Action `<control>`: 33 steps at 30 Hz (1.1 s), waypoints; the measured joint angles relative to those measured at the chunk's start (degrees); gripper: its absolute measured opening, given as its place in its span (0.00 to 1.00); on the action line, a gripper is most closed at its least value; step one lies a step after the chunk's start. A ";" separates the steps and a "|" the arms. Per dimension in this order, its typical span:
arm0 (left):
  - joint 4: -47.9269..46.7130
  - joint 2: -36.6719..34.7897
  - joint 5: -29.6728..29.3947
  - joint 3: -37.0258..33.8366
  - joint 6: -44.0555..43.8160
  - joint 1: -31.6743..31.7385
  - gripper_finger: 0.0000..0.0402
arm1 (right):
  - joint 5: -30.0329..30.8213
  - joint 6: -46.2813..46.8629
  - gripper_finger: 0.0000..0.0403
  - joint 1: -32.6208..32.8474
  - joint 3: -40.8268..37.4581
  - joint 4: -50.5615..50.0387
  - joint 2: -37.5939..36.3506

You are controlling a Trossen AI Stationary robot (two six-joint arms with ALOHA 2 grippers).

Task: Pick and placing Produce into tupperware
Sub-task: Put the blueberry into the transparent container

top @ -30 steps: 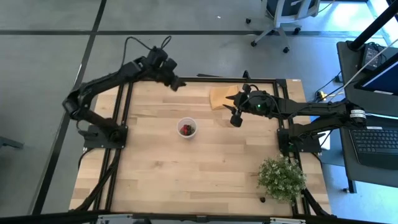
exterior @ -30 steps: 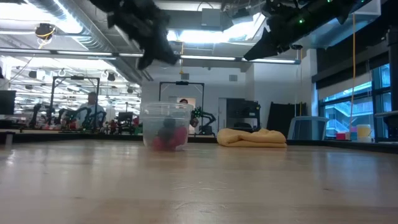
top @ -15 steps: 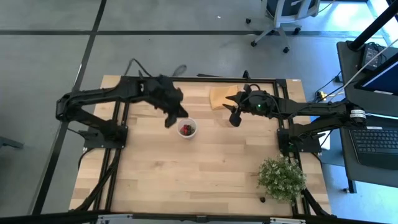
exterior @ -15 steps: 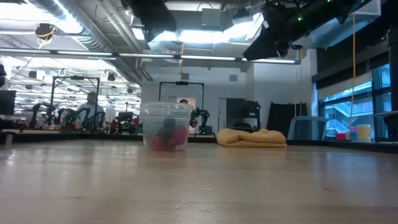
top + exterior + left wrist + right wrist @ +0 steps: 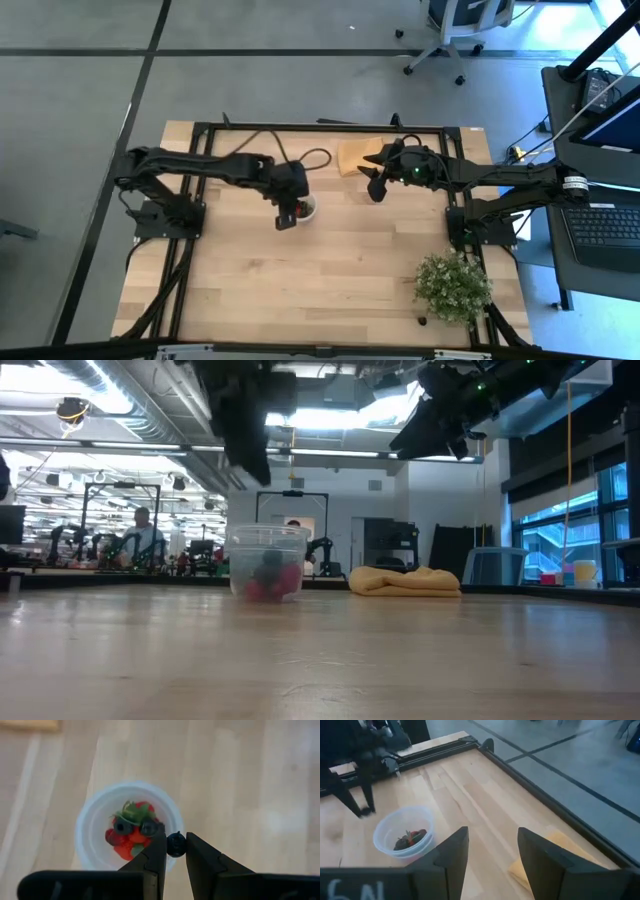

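Wooden slats make up the table, framed by black rails, with an open workshop hall visible beyond it in the low view.

We note the left gripper hanging above the tupperware, at that tub's near rim. Its fingers stand narrow and pinch a small dark round berry between the tips. In the high view the same gripper overlaps the left side of the tub, near the table's middle.

We see the produce already in the tub: red pieces, two dark berries and a bit of green leaf, heaped on the floor of the cup. In the low view the tub stands upright on the table, red and dark fruit showing through its wall.

We find the right gripper raised over the table right of the tub and well apart from it, fingers parted with nothing between them. An orange cloth lies folded at the far edge, just beside this gripper. A green plant sits at the near right corner.
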 joint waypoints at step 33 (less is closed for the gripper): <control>0.47 12.84 -5.58 0.00 3.18 1.34 0.14 | 0.04 4.14 0.43 0.02 0.00 -0.06 0.00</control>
